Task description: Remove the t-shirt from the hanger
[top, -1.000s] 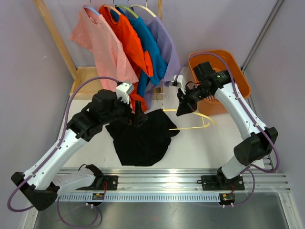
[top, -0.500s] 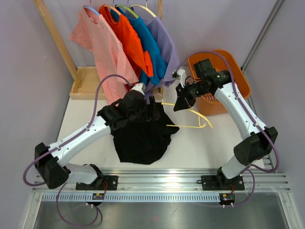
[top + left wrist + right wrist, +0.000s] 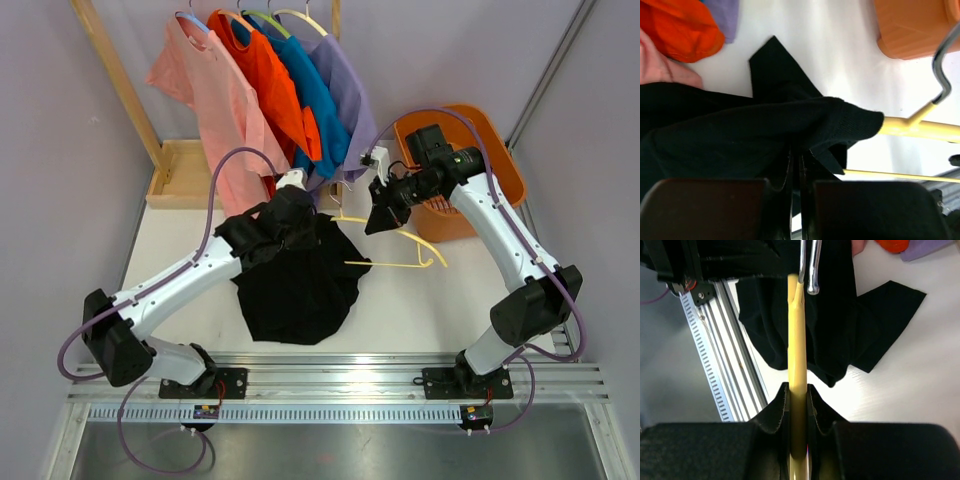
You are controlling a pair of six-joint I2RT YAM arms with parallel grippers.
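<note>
A black t-shirt lies crumpled on the white table, its upper edge still draped over one arm of a yellow hanger. My left gripper sits at the shirt's top edge, shut on a fold of the black fabric; the jaws are pressed together in the cloth. The hanger's yellow arm sticks out of the shirt to the right. My right gripper is shut on the hanger's yellow bar, held above the table, with the metal hook ahead and the t-shirt below it.
Pink, orange, blue and purple shirts hang on a wooden rack at the back. A wooden tray lies at back left, and an orange basket stands behind the right arm. A metal rail runs along the near edge.
My left arm swung right to the shirt's top edge and its jaws went from open to shut on the fabric. The right gripper with the hanger shifted slightly.
</note>
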